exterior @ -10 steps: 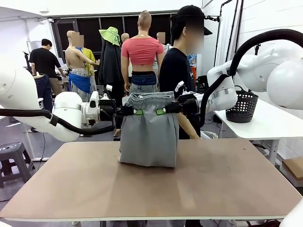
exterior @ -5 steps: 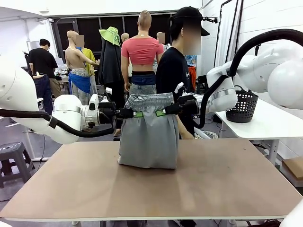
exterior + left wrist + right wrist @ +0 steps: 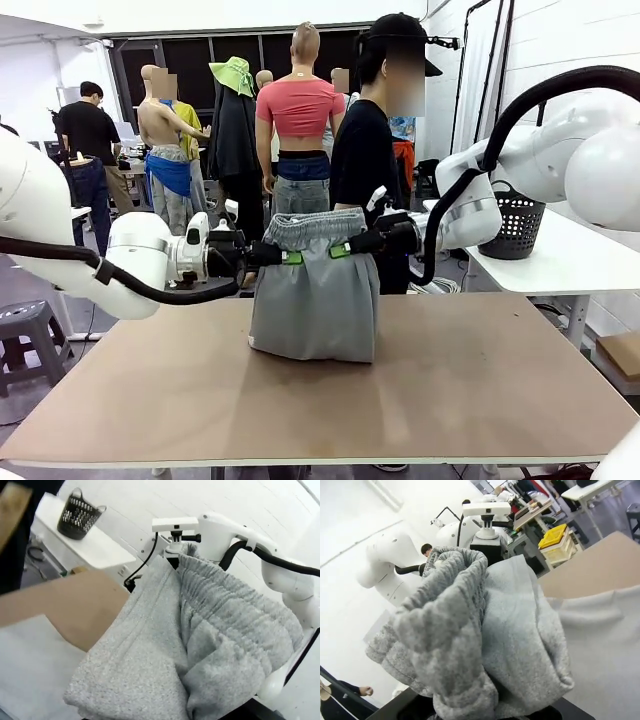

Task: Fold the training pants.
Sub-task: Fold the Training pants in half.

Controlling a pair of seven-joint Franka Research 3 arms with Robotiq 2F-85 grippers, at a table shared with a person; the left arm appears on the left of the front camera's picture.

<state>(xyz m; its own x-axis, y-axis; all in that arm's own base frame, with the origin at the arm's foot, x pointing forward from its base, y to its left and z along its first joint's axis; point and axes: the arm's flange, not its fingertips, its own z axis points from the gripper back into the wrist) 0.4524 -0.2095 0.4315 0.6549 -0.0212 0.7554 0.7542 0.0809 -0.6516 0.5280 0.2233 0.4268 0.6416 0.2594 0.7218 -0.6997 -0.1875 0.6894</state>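
While the training pants (image 3: 314,300) hang by their waistband between the two arms, their lower edge already rests bunched on the bench (image 3: 480,390), so the step in hand looks like laying the garment down flat. Doing that well probably means keeping both claws level with each other and holding the waistband taut between them, then drawing the pants across the bench so the bunched cloth spreads out rather than piling up under the waistband.

Relative to the pants, the left claw (image 3: 283,256) sits just left of the front's middle and the right claw (image 3: 347,247) just right of it, each clamped just below the gathered elastic, with green pads showing against the grey fabric. From the left wrist, the pants (image 3: 200,645) crowd right up against the camera, the ribbed waistband bunched over the fingers; the right wrist shows the pants (image 3: 485,630) likewise. A person stands behind the pants, beyond the bench's far edge.
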